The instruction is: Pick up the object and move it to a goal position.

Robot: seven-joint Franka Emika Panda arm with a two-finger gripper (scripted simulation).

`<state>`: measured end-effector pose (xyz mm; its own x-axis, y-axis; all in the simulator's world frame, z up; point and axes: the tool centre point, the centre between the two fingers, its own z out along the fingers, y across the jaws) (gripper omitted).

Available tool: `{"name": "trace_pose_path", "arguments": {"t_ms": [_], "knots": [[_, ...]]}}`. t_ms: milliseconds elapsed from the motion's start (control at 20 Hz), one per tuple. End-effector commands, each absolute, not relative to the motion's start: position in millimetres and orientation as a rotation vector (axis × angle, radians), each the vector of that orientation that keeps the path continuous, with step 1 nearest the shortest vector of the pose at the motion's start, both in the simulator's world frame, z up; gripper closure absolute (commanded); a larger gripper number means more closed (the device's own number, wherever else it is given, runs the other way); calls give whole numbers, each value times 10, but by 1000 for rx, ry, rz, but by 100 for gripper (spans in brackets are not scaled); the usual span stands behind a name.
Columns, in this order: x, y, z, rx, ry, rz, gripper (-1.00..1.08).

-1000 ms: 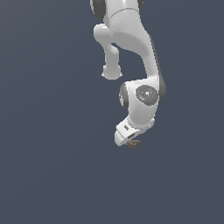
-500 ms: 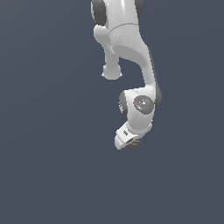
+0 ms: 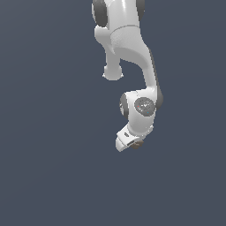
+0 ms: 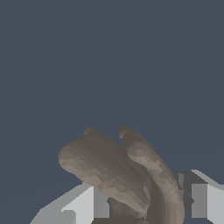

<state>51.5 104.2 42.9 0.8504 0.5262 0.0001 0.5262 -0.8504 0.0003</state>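
Clearly the pick is done: the gripper [image 4: 144,205] is clamped on the object [image 4: 118,175], a brown bent piece whose rounded prongs stick out between the two fingers [image 4: 87,203] in the wrist view. In the exterior view only a sliver of the object [image 3: 137,145] shows under the white arm [image 3: 132,48], near the middle of the picture. No goal marker is visible, so how much carrying remains cannot be judged.

White arm [image 3: 132,53] hangs from top, wrist bent toward exterior view's left. Gripper [image 3: 131,143] low, jaws mostly hidden; small dark-brown object [image 3: 137,144] peeks at their tip. Plain dark background.
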Motion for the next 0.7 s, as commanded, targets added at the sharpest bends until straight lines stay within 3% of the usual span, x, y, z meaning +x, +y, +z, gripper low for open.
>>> {"name": "trace_pose_path", "arguments": {"t_ms": [0, 650], "knots": [[514, 1045, 427, 3022, 860, 0, 108], [620, 1327, 663, 3022, 860, 0, 108]]}}
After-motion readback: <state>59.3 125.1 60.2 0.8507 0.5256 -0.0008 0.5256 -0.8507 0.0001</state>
